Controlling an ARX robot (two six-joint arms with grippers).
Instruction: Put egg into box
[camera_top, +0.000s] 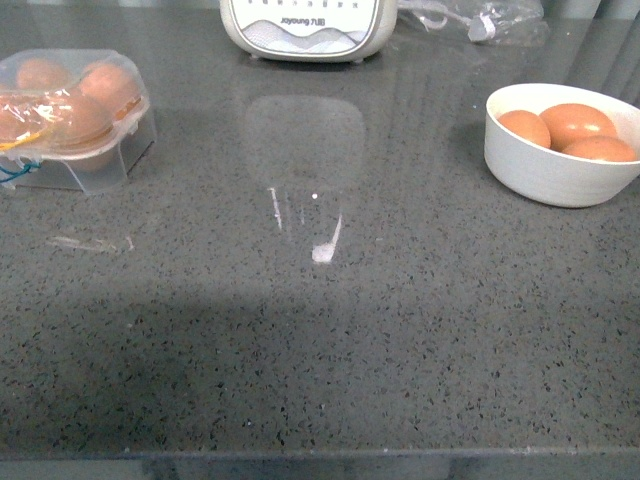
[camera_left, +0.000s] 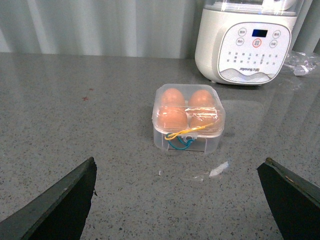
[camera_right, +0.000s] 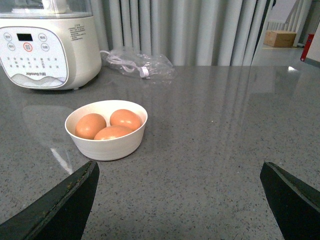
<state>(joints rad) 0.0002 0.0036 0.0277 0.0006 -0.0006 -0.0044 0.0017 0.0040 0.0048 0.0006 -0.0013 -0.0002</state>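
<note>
The clear plastic box (camera_top: 70, 120) stands at the far left of the grey counter with its lid shut and a yellow and blue band on its front. Brown eggs (camera_left: 172, 116) fill its cups. It shows ahead of my left gripper (camera_left: 177, 200), which is open and empty, well short of the box (camera_left: 188, 118). Three brown eggs (camera_top: 575, 122) lie in a round white bowl (camera_top: 545, 170) at the right. My right gripper (camera_right: 177, 200) is open and empty, with the bowl (camera_right: 107, 145) and its eggs (camera_right: 125, 119) ahead of it. Neither gripper shows in the front view.
A white kitchen appliance (camera_top: 305, 28) stands at the back middle of the counter. A clear plastic bag with a cable (camera_top: 480, 20) lies behind the bowl. The counter's front edge (camera_top: 320, 455) runs along the near side. Grey curtains (camera_right: 200, 30) hang behind.
</note>
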